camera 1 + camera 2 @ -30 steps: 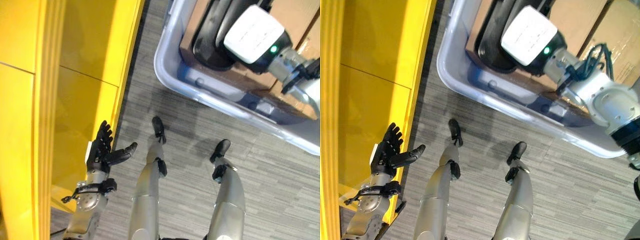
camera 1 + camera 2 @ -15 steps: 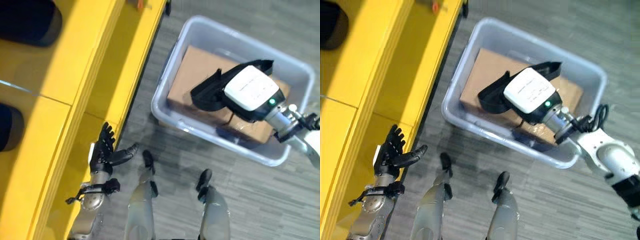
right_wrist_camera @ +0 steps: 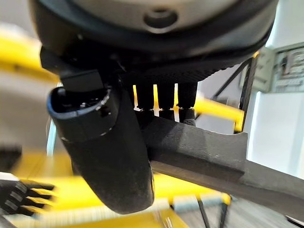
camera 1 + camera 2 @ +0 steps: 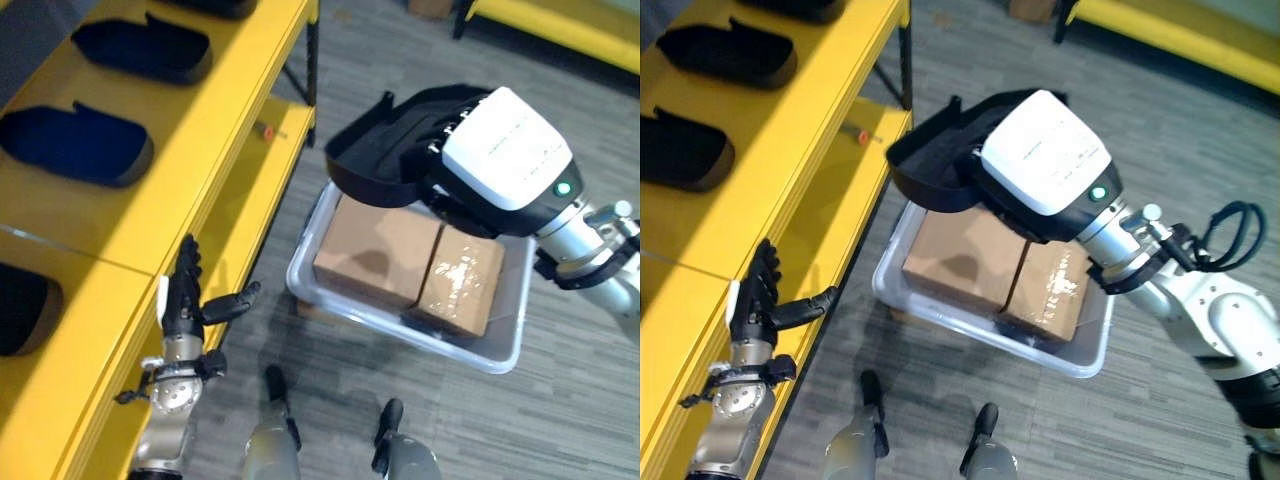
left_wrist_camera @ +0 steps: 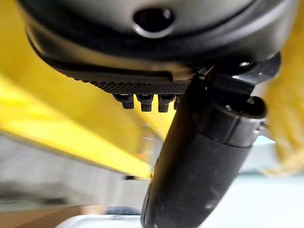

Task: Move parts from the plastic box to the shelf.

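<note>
In the plastic box (image 4: pixel 500 352) — two cardboard cartons (image 4: pixel 380 250); right hand (image 3: pixel 118 156) fingers grip a black part (image 4: pixel 385 160), left hand (image 4: pixel 185 305) spread empty.

Two brown cardboard boxes (image 4: pixel 415 266) are sitting side by side, touching. Grey striped carpet (image 4: pixel 590 400) is covering the floor. A small red-tipped object (image 4: pixel 265 130) is lying nearby.

Black part (image 4: pixel 385 150) in the right hand (image 3: pixel 142 118), formerly low in the plastic box (image 4: pixel 500 355), now well above it.
</note>
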Motion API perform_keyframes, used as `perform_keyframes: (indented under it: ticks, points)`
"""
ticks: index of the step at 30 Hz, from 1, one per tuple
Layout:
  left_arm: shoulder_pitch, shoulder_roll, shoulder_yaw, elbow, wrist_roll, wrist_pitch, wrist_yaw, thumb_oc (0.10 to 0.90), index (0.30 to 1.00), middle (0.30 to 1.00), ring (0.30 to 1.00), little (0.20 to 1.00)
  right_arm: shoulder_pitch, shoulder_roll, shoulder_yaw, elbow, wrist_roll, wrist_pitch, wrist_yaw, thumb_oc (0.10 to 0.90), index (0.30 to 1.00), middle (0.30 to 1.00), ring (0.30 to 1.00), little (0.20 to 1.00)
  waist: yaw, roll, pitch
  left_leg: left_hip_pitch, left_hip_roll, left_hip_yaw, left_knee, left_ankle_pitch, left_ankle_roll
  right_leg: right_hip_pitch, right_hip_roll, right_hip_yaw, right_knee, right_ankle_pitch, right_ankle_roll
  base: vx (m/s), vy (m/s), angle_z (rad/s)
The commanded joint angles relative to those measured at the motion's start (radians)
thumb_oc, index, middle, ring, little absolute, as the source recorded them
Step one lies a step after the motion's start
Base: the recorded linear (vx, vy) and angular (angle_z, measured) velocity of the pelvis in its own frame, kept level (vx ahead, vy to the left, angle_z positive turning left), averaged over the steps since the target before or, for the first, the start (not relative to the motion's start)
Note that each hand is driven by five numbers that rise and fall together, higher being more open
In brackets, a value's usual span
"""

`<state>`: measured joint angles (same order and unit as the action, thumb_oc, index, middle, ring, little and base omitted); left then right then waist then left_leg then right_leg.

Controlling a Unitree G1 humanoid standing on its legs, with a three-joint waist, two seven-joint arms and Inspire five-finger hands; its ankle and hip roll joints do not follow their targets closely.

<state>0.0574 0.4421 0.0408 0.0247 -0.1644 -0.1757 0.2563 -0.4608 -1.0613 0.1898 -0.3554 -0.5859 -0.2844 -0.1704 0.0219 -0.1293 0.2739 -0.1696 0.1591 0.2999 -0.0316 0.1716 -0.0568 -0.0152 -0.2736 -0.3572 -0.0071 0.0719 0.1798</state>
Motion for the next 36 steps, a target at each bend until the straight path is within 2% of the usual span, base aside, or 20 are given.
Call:
perform_keyframes:
  ticks: [1,5,7,9,16,21,26,36]
  points:
    - [-0.023,0.054,-0.05,-0.106,0.177,-0.125,0.047,0.9,1.0,1.0,1.0,1.0,-0.074,0.039,-0.015,-0.015,0.156,-0.001,-0.031,0.4,0.3,0.3,0.3,0.3,0.01,-0.007,-0.196,0.14,0.162,0.012,-0.054,-0.029,-0.145,-0.003,-0.067,0.009,-0.01,0.113,0.079,0.02,0.021,-0.05]
    - [-0.061,0.115,-0.035,-0.158,0.359,-0.128,0.102,0.9,1.0,1.0,1.0,1.0,-0.074,0.112,0.003,-0.014,0.265,-0.017,0.007,0.4,0.3,0.3,0.3,0.3,-0.004,0.002,-0.238,0.185,0.167,0.033,-0.054,-0.045,-0.143,0.024,-0.067,0.019,-0.009,0.107,0.08,0.03,0.019,-0.23]
    - [-0.061,0.116,-0.034,-0.159,0.362,-0.128,0.104,0.9,1.0,1.0,1.0,1.0,-0.075,0.113,0.003,-0.014,0.266,-0.017,0.009,0.4,0.3,0.3,0.3,0.3,-0.004,-0.001,-0.238,0.183,0.165,0.035,-0.056,-0.04,-0.14,0.021,-0.068,0.021,-0.011,0.112,0.08,-0.01,0.015,-0.16]
    - [-0.124,0.188,-0.026,-0.225,0.549,-0.136,0.168,0.9,1.0,1.0,1.0,1.0,-0.062,0.158,0.032,0.003,0.343,-0.029,0.032,0.4,0.3,0.3,0.3,0.3,-0.02,0.012,-0.272,0.211,0.165,0.053,-0.056,-0.057,-0.142,0.037,-0.065,0.032,-0.023,0.112,0.081,0.01,0.041,-0.13]
    - [-0.228,0.278,-0.092,-0.266,0.767,-0.123,0.286,0.9,1.0,1.0,1.0,1.0,-0.068,0.173,0.084,0.031,0.421,-0.048,0.03,0.4,0.3,0.3,0.3,0.3,-0.043,0.019,-0.301,0.245,0.163,0.078,-0.056,-0.072,-0.141,0.045,-0.062,0.052,-0.029,0.11,0.082,0.01,0.018,-0.07]
    - [-0.262,0.311,-0.115,-0.288,0.861,-0.102,0.336,0.9,1.0,1.0,1.0,1.0,-0.077,0.165,0.107,0.031,0.44,-0.058,0.027,0.4,0.3,0.3,0.3,0.3,-0.051,0.016,-0.305,0.256,0.163,0.089,-0.056,-0.071,-0.138,0.043,-0.059,0.066,-0.028,0.108,0.081,0.01,0.007,-0.1]
    - [-0.281,0.304,-0.108,-0.307,0.918,-0.075,0.384,0.9,1.0,1.0,1.0,1.0,-0.068,0.152,0.114,0.034,0.434,-0.058,0.014,0.4,0.3,0.3,0.3,0.3,-0.058,0.014,-0.307,0.271,0.166,0.101,-0.056,-0.076,-0.137,0.044,-0.054,0.079,-0.028,0.1,0.08,0.02,-0.003,-0.14]
    - [-0.331,0.318,-0.166,-0.332,0.968,-0.075,0.381,0.9,1.0,1.0,1.0,1.0,-0.049,0.16,0.112,0.043,0.418,-0.06,0.003,0.4,0.3,0.3,0.3,0.3,-0.072,0.02,-0.308,0.284,0.168,0.111,-0.056,-0.082,-0.135,0.047,-0.048,0.094,-0.026,0.087,0.079,0.0,0.0,0.0]
